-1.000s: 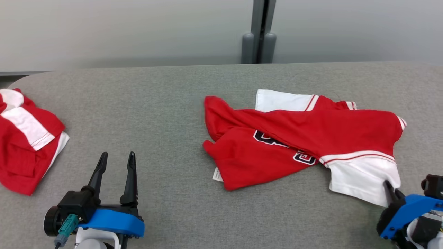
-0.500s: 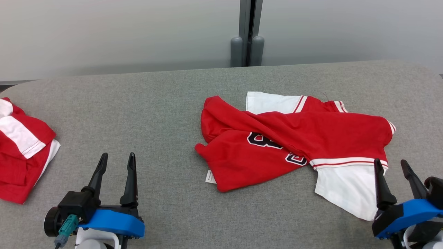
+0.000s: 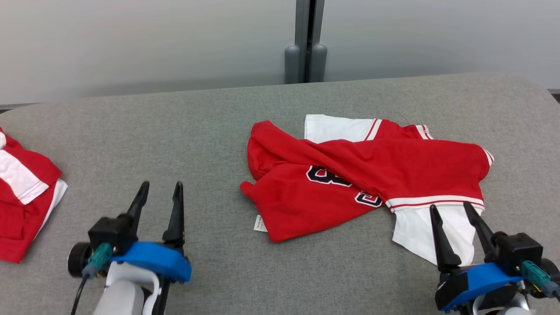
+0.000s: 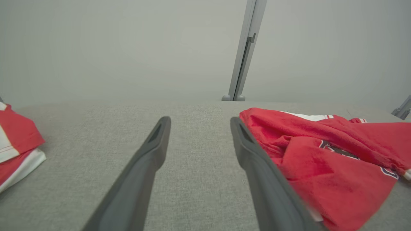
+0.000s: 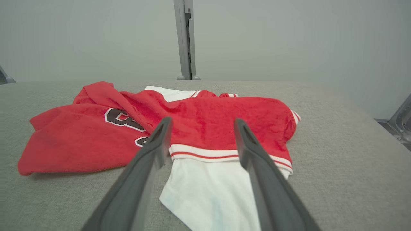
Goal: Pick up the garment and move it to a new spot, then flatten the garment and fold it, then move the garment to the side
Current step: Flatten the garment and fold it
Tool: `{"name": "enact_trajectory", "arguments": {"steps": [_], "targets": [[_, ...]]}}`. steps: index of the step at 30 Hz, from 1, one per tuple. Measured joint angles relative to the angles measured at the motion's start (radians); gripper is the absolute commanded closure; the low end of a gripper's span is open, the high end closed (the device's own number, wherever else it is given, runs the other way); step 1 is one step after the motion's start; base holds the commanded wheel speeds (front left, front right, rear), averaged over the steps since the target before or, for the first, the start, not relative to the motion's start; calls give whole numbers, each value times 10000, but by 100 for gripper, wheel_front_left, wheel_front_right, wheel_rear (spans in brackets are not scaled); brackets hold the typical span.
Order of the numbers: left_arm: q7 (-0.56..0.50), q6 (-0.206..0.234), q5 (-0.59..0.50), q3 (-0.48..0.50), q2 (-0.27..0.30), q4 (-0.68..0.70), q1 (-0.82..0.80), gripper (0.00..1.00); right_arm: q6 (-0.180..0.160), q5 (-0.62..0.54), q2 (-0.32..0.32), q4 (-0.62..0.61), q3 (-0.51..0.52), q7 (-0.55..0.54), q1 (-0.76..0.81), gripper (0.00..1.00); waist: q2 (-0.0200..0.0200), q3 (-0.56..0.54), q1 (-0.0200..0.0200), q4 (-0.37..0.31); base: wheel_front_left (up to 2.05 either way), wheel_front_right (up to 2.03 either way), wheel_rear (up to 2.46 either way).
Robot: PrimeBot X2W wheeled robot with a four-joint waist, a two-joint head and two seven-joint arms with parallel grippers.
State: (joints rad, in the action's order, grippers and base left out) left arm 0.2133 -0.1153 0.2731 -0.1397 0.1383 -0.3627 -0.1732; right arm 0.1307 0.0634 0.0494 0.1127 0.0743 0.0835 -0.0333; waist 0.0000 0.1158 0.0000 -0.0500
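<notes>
Right pincer (image 3: 450,205) spread, aimed at jersey (image 3: 350,175) white sleeve (image 3: 415,232); left pincer (image 3: 161,183) spread, empty — pinch hem low, draw outward.

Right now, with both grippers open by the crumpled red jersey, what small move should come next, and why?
Probably move the left gripper over to the jersey's left end and close. The right one has just let go of the white sleeve, and the red jersey lies crumpled, not yet flattened.

Red garment (image 3: 415,162) with white sleeves, red-striped trim, dark white-edged lettering. Plain grey table (image 3: 153,131). Red second garment (image 3: 17,214) with white bands.
</notes>
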Motion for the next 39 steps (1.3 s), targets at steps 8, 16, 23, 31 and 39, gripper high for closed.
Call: {"name": "enact_trajectory", "arguments": {"steps": [8, 16, 23, 31, 39], "targets": [[-2451, 238, 934, -163, -569, -1590, -2835, 0, 0, 286, -2, 161, -667, -59, -383, 0, 0, 736, 1, -559, 0, 0, 0], [-4700, 1187, 1465, -38, -769, -3104, -5255, 0, 0, 648, 4, 334, -1636, 67, -1086, 0, 0, 1612, 1, -1731, 0, 0, 0], [-5724, 1678, 1256, -119, -268, -4057, -6318, 0, 0, 1078, -2, 711, -2330, 514, -1702, 0, 0, 2309, 3, -2403, 0, 0, 0], [-6673, 1515, 1379, -332, -203, -4755, -6554, 0, 0, 1350, 0, 1091, -2426, 836, -1862, 0, 0, 2581, 2, -2500, 0, 0, 0], [-5931, 1009, 1394, -646, -408, -4744, -6548, 100, 0, 1436, 0, 1321, -2429, 951, -2083, 0, 0, 2440, 2, -2264, 0, 0, 0]]}}
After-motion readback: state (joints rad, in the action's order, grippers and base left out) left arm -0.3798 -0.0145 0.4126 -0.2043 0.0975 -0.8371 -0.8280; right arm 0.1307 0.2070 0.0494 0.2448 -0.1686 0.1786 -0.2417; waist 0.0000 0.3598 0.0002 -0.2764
